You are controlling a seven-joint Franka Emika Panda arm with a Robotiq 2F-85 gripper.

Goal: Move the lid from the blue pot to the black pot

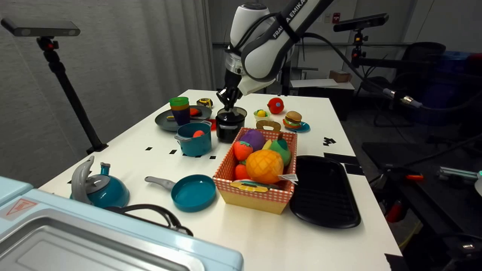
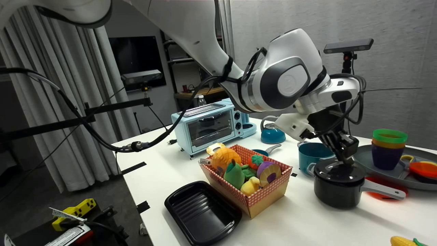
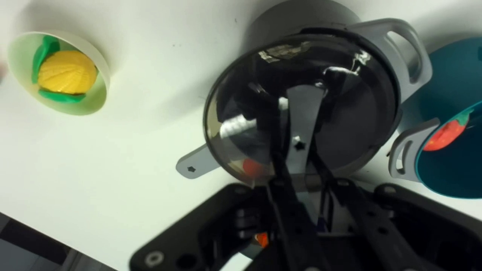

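Note:
The lid (image 3: pixel 350 131), dark and glossy with a grey strap handle, lies on the black pot (image 2: pixel 336 194) in all views. It looks roughly level; whether it is fully seated is unclear. The black pot also shows in an exterior view (image 1: pixel 226 134), with a long grey handle and a side loop. My gripper (image 3: pixel 299 139) points down over the lid, its fingers close against both sides of the lid's handle. It also shows in both exterior views (image 1: pixel 228 107) (image 2: pixel 346 162). The blue pot (image 1: pixel 195 146) stands uncovered beside the black pot, with a red toy inside (image 3: pixel 446 135).
A grey pan (image 1: pixel 163 122) with stacked cups (image 1: pixel 180 113) stands beside the pots. The fruit basket (image 2: pixel 269 191) and black tray (image 2: pixel 201 212) are nearby. A small bowl with a yellow toy (image 3: pixel 67 71) lies near the black pot. A teal frying pan (image 1: pixel 194 192) and kettle (image 1: pixel 107 190) are farther off.

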